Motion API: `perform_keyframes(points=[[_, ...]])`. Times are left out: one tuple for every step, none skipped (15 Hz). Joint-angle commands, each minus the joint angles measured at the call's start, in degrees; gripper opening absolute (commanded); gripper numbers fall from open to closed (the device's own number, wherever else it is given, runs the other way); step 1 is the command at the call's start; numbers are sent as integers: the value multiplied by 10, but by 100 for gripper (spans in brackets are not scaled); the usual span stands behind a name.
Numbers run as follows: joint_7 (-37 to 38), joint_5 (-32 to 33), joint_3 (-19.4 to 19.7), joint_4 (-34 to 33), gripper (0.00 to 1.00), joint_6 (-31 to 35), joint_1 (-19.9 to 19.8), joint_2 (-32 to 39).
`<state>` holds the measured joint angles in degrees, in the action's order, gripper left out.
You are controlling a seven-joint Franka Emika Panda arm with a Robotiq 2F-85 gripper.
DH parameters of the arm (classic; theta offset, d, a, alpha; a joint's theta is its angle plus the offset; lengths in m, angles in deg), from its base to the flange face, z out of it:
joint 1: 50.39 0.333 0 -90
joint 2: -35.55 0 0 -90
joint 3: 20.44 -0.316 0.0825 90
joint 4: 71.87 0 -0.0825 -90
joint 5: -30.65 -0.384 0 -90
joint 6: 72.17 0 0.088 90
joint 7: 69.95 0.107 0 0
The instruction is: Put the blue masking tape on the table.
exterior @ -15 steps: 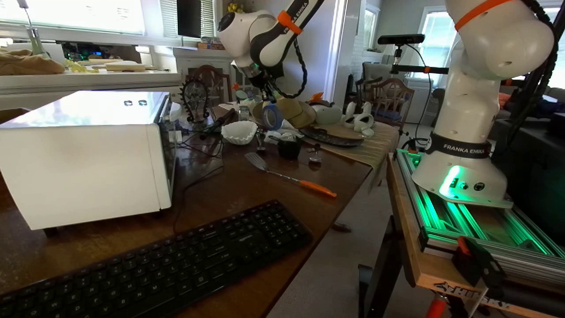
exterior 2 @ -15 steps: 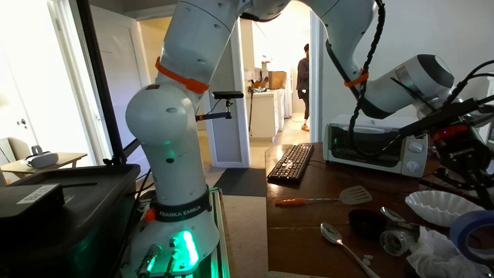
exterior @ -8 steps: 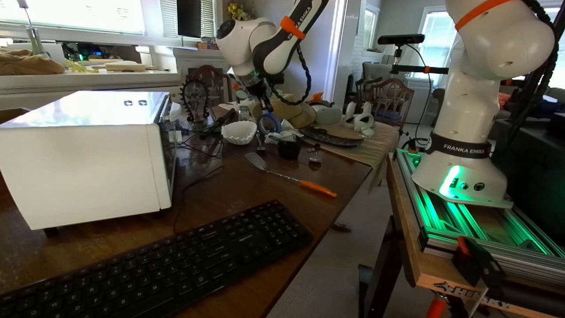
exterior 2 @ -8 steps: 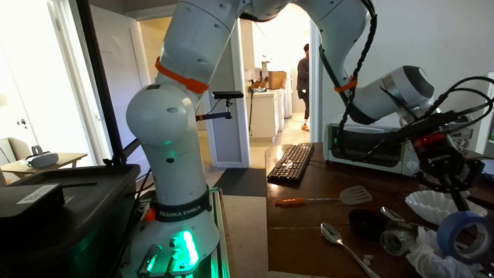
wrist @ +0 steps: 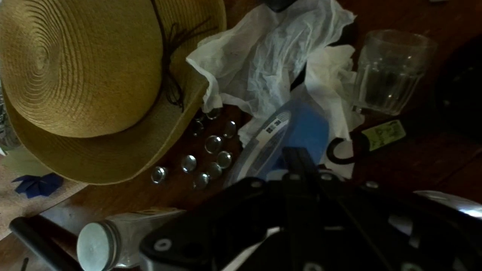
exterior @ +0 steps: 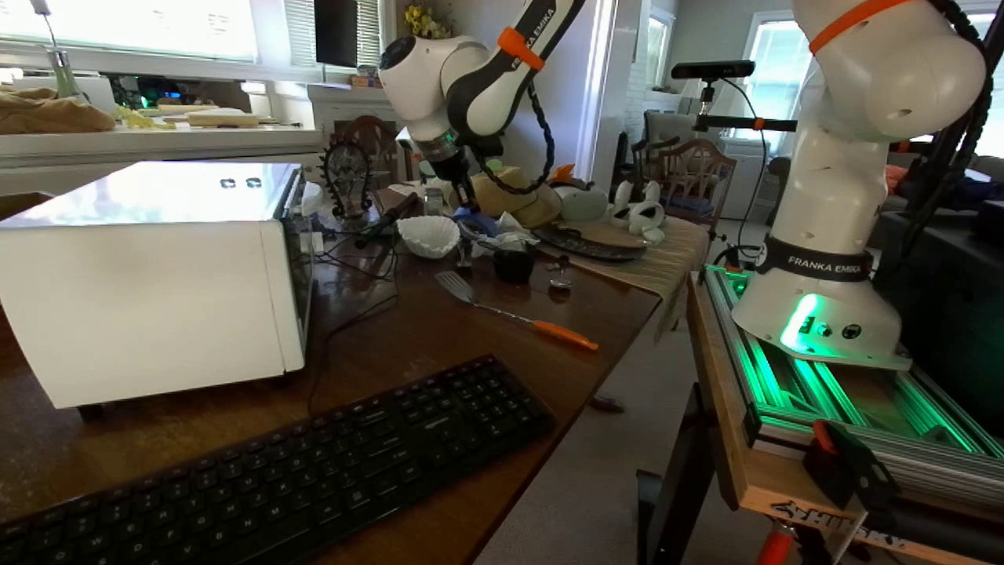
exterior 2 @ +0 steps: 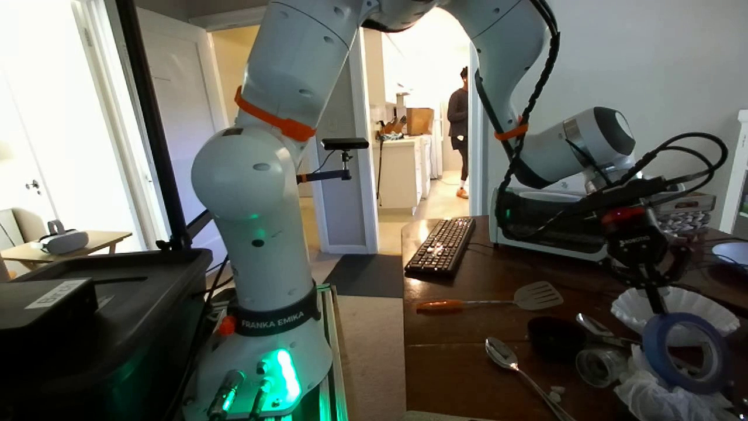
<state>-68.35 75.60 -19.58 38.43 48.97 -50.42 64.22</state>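
The black pincer (exterior 2: 658,306) gripped the round blue masking tape (exterior 2: 655,348) — near right in an exterior view — over the brown wooden desk (exterior 2: 453,368).

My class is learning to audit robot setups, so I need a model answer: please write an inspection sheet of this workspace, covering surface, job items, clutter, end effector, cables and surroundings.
Surface: dark brown wooden table, crowded.
Job items: blue masking tape, held over crumpled white tissue; whether they touch is unclear.
Clutter: black keyboard, orange-handled slotted spatula, spoon, white fluted bowl, straw hat, drinking glass, lidded glass jar.
End effector: closed on the tape's ring.
Cables: black braided cable along the arm; thin black cord on the table by the keyboard.
Surroundings: person standing in the background; bright window.
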Motion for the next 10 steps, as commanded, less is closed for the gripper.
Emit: perform_keyframes(points=[[-38, -51, -12, 24, 0, 2, -2, -18], [-45, -63, -14, 26, 0, 4, -1, -19], [-52, -73, -15, 29, 0, 3, 0, -22], [-58, -82, -16, 31, 0, 4, 1, -24], [-64, -92, -17, 32, 0, 3, 2, -25], [-71, -102, -18, 33, 0, 1, 2, -27], [-77, -109, -19, 33, 0, 1, 3, -28], [-82, -116, -19, 34, 0, 0, 4, -30], [-89, -123, -20, 35, 0, -1, 4, -33], [-93, -128, -20, 38, 0, 0, 5, -36]])
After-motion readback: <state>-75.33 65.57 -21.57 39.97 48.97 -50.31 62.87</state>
